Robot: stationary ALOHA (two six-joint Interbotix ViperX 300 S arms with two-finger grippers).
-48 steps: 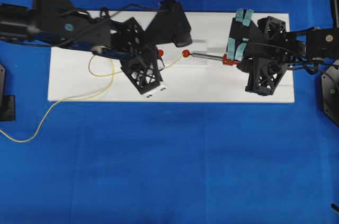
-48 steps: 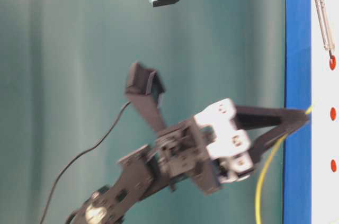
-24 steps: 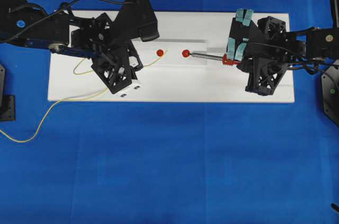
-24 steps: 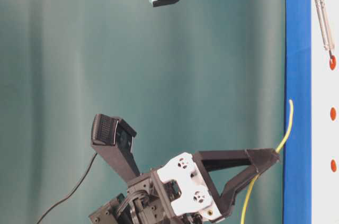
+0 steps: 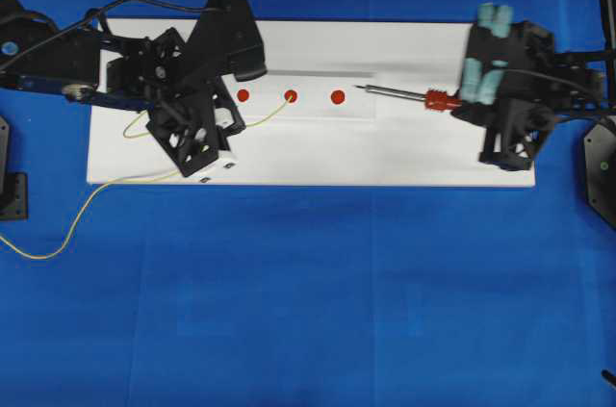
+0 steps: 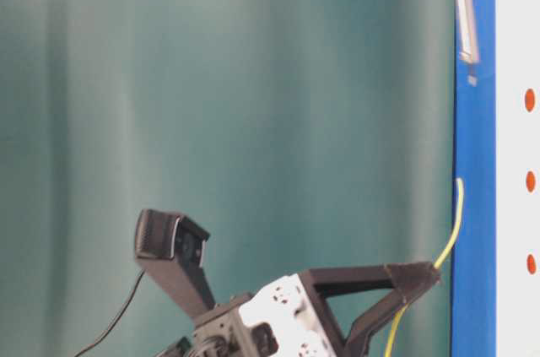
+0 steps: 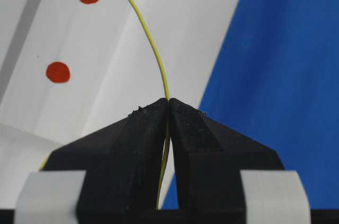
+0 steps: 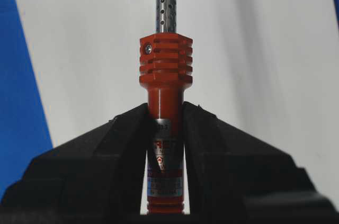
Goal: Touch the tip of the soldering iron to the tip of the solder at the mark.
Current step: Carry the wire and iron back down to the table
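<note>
A blue tabletop [image 5: 308, 311] carries a white board [image 5: 318, 157] bearing three red dots [image 5: 291, 95] in a row. Over the board's left end, the left gripper [image 7: 168, 102] is clamped on the solder [image 7: 151, 44], whose free tip arcs out to just beside the middle dot. At the right end, the right gripper [image 8: 165, 110] is closed around the soldering iron [image 5: 399, 92] by its red handle, its point near the rightmost dot, well apart from the solder tip.

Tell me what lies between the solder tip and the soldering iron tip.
In the overhead view, one red mark on the white board lies between the solder tip, beside the middle mark, and the soldering iron tip. Otherwise bare board.
</note>
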